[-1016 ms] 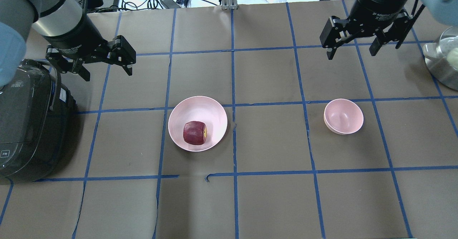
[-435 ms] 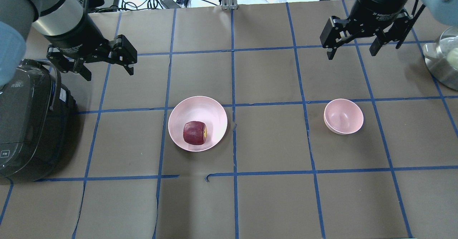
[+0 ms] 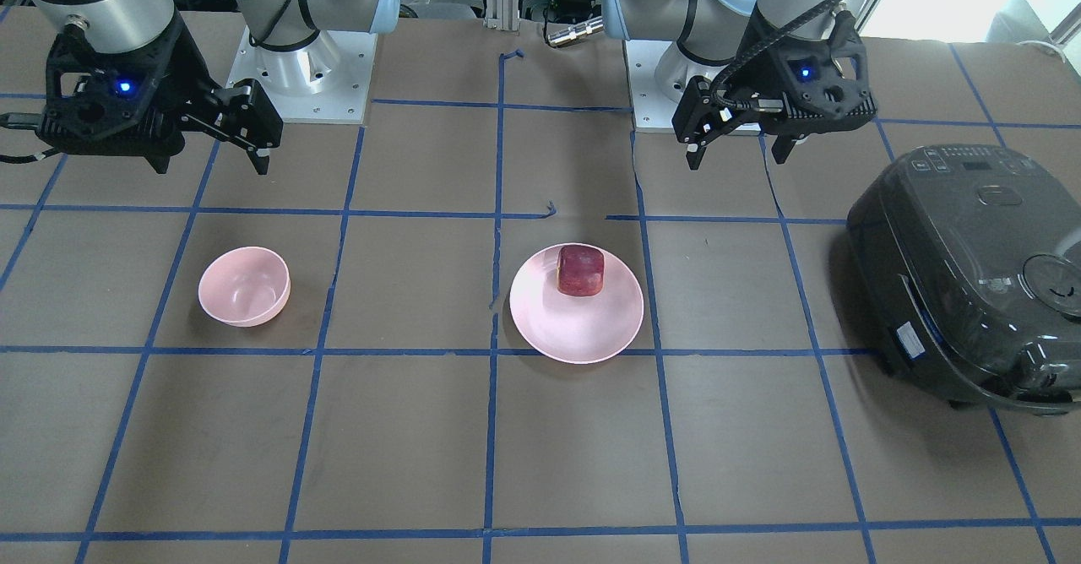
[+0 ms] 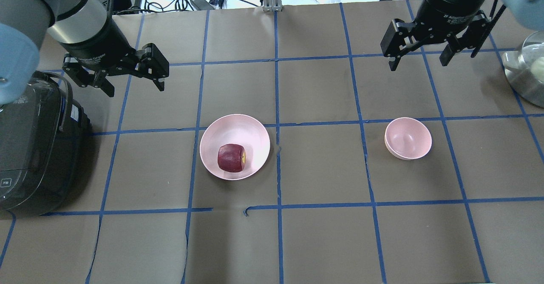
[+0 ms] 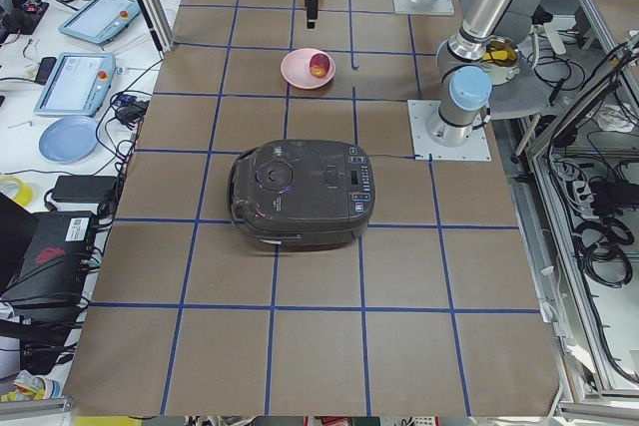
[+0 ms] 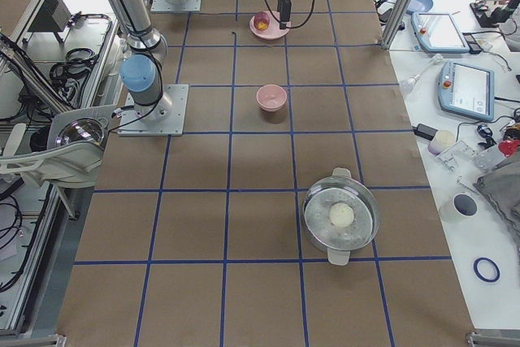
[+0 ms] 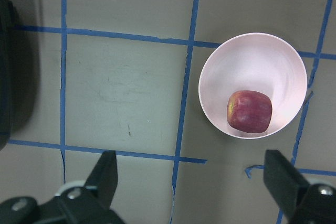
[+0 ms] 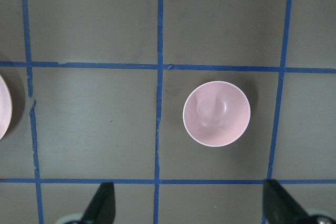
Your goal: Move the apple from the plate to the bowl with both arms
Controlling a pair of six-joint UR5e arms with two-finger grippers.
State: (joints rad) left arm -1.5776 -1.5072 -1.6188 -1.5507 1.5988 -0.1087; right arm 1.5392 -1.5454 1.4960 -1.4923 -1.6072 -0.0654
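The dark red apple [image 4: 231, 158] lies on the wide pink plate [image 4: 250, 131] near the table's middle; both also show in the left wrist view, apple [image 7: 249, 111] on plate [image 7: 252, 61]. The small pink bowl [image 4: 408, 138] stands empty to the right, also in the right wrist view [image 8: 216, 114]. My left gripper [image 4: 135, 80] hangs open and empty, up and to the left of the plate. My right gripper [image 4: 418, 58] hangs open and empty, above the table beyond the bowl. In the front view the apple [image 3: 581, 270] sits at the plate's [image 3: 574, 328] far edge.
A black rice cooker [image 4: 29, 148] stands at the table's left edge, close under my left arm. A steel pot [image 4: 527, 75] with a glass lid stands at the right edge. Cables and devices lie beyond the table's far edge.
My left gripper has moved a little to the right, toward the plate. The right gripper, apple, plate and bowl have not moved.
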